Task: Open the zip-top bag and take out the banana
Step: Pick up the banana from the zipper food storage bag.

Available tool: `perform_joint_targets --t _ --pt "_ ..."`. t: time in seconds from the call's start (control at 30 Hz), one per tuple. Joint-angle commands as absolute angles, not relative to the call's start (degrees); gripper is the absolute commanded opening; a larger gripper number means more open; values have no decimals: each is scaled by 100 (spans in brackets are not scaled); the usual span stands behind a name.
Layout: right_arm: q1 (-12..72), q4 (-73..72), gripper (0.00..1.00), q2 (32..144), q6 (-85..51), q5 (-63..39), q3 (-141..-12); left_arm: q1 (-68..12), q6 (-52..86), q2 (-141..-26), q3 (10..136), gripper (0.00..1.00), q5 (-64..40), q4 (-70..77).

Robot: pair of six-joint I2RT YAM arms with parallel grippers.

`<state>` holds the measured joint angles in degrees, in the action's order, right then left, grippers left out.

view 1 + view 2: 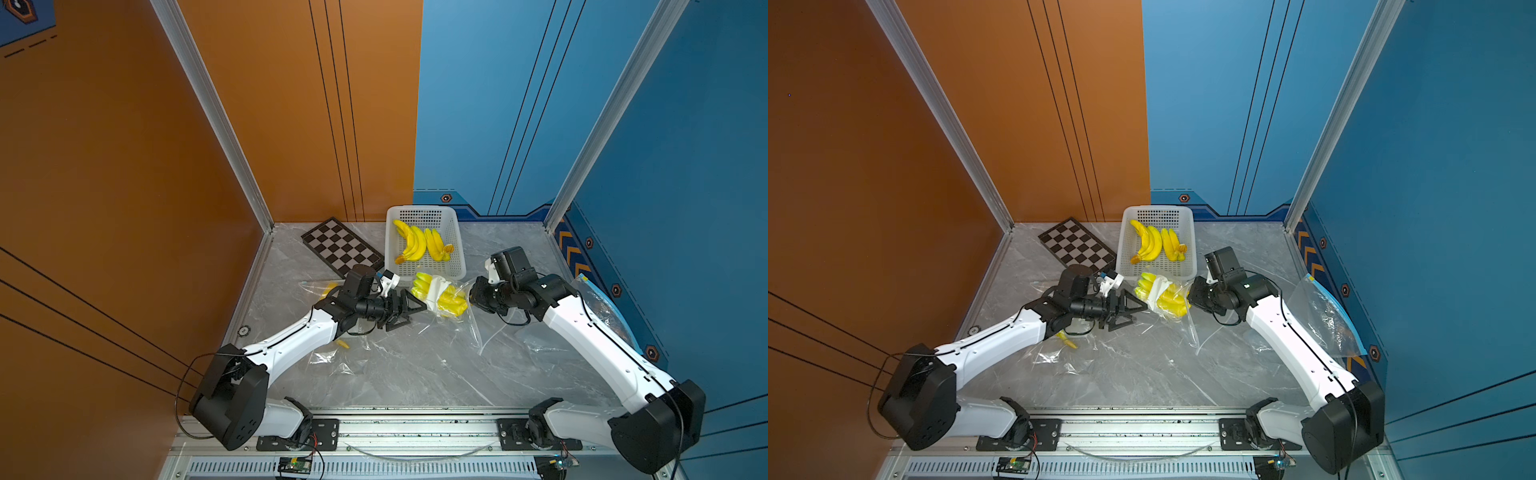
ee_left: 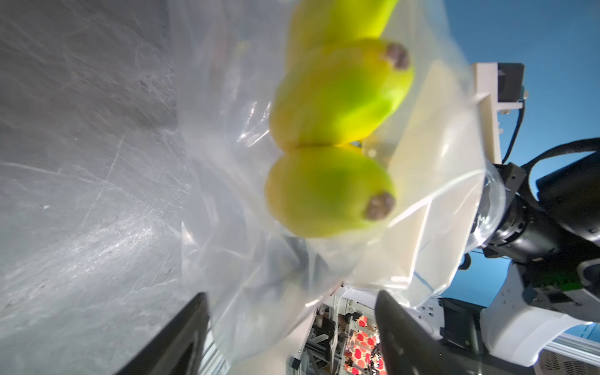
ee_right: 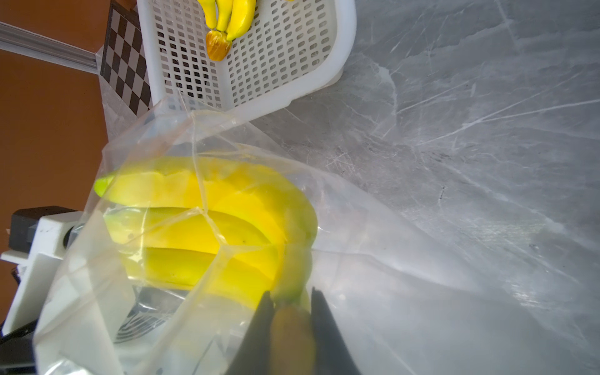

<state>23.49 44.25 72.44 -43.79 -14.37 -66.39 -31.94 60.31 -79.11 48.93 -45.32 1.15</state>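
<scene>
A yellow-green banana (image 1: 451, 301) (image 1: 1171, 301) bunch sits inside a clear zip-top bag (image 1: 465, 328) (image 1: 1185, 328), held off the table in front of the basket. My right gripper (image 1: 468, 296) (image 3: 292, 292) is shut on the banana's brown stem, through the bag film. My left gripper (image 1: 419, 312) (image 2: 291, 293) faces the bunch's green tips (image 2: 331, 191). Its jaws stand apart, with loose bag film (image 2: 246, 276) hanging between them. The right wrist view shows the banana (image 3: 201, 233) wrapped in creased plastic (image 3: 357, 292).
A white basket (image 1: 390, 245) with two banana bunches (image 1: 413, 245) stands just behind the bag. A checkerboard (image 1: 340, 247) lies at the back left. Another clear bag (image 1: 332, 357) lies under my left arm, and one more (image 1: 602, 311) leans at the right wall.
</scene>
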Motion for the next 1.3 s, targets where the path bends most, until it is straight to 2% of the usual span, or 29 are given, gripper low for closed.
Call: perform_joint_targets --t 0.0,0.03,0.2,0.3,0.37,0.63,0.8,1.07,1.27 --pt "2403 4265 13 7319 -4566 -1580 -6852 -3175 5875 -7958 5002 43 -4668 193" --pt "2416 4270 13 7334 -4578 -1596 -6862 -3152 5880 -7972 4988 35 -4651 193" --pt "2461 4317 13 7400 -4584 -1717 -6910 -2936 5739 -7847 4929 19 -4514 -158" --pt "2469 4676 13 7451 -4415 -1639 -7105 -2759 4867 -7685 5312 10 -3879 -1846" --pt "2470 5010 13 7488 -4249 -1505 -7292 -2675 4262 -7631 5622 0 -3234 -3009" --pt "2449 6041 14 7646 -3871 -1412 -7738 -2202 3508 -7601 5841 0 -1883 -4430" --pt "2418 6451 14 7551 -3770 -1339 -7923 -1969 3370 -7737 5862 0 -1828 -4512" --pt "1872 8950 14 7565 -2686 -386 -9545 -1750 3221 -7895 5950 1 -2069 -4523" --pt "1354 9923 14 7573 -2243 38 -10532 -1737 3129 -8074 6115 1 -2183 -4523"
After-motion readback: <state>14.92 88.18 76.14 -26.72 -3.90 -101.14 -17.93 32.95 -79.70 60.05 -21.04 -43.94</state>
